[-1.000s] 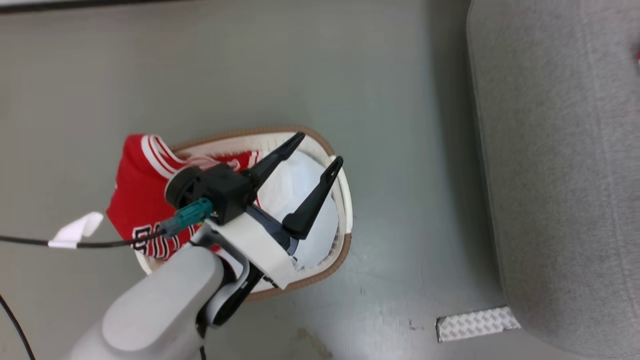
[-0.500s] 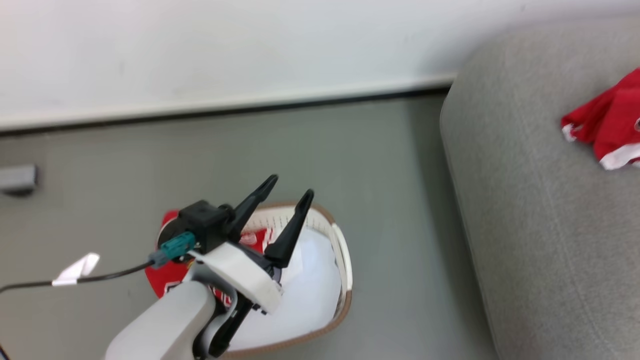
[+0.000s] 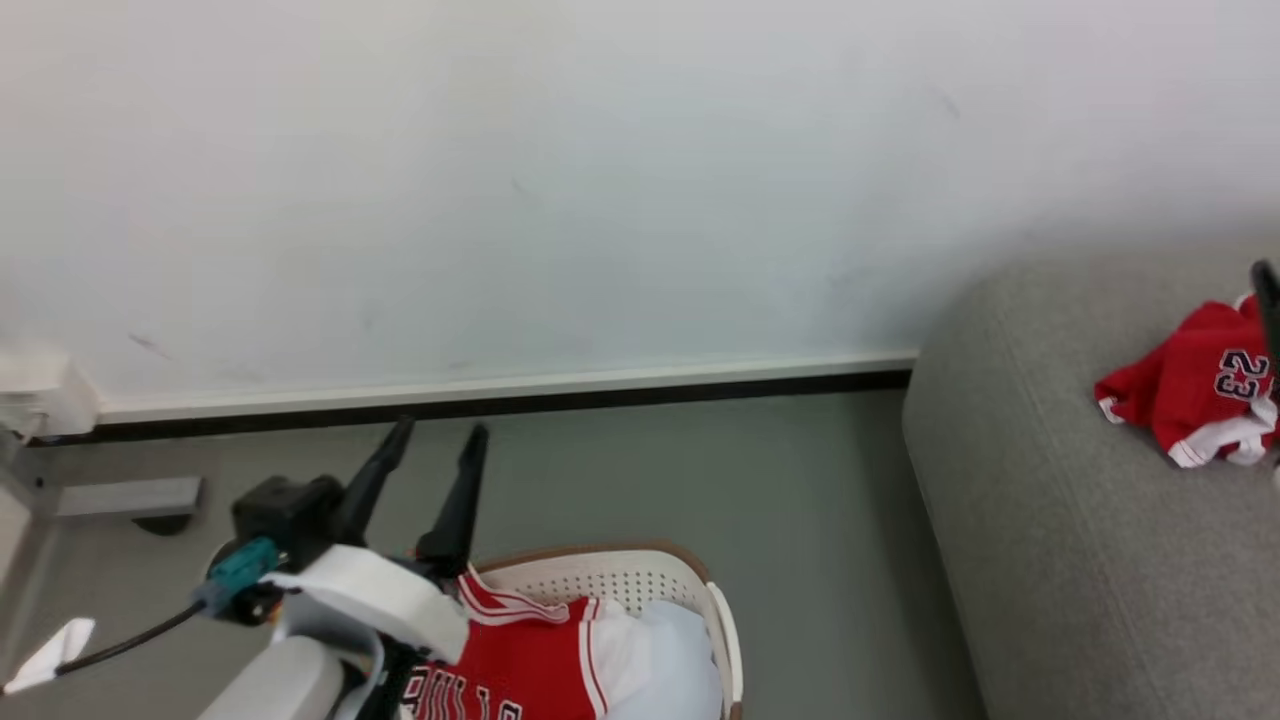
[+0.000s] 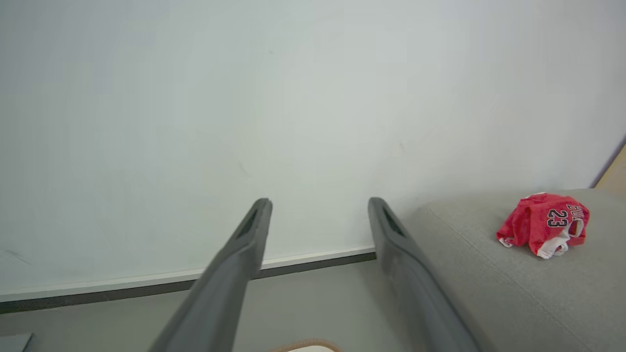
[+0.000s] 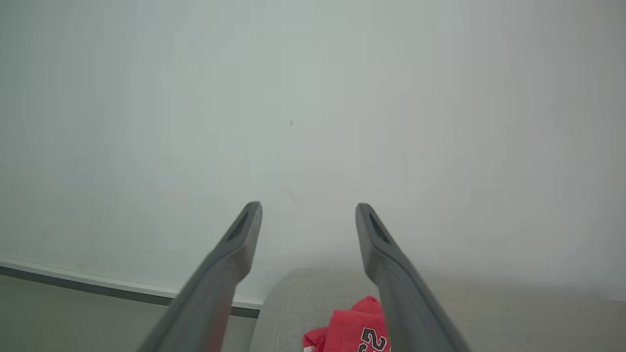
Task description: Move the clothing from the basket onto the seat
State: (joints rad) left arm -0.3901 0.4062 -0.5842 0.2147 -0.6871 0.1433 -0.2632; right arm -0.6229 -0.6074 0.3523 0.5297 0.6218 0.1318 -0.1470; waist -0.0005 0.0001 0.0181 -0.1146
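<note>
Clothing (image 3: 520, 665) in basket (image 3: 600, 580) (some on seat (image 3: 1060, 600)); seat rightward.

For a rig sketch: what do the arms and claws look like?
The left claw has two long, tapering black fingers on a black block, with a teal connector, a black cable carrying a white tag, a white wrist shell and a pale grey forearm. The right claw has matching slotted dark fingers.

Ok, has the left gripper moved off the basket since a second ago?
Yes. The camera tilted too, but against the basket the left gripper has shifted: its fingers spanned the basket's inside, now they point past its far-left rim toward the wall.
</note>
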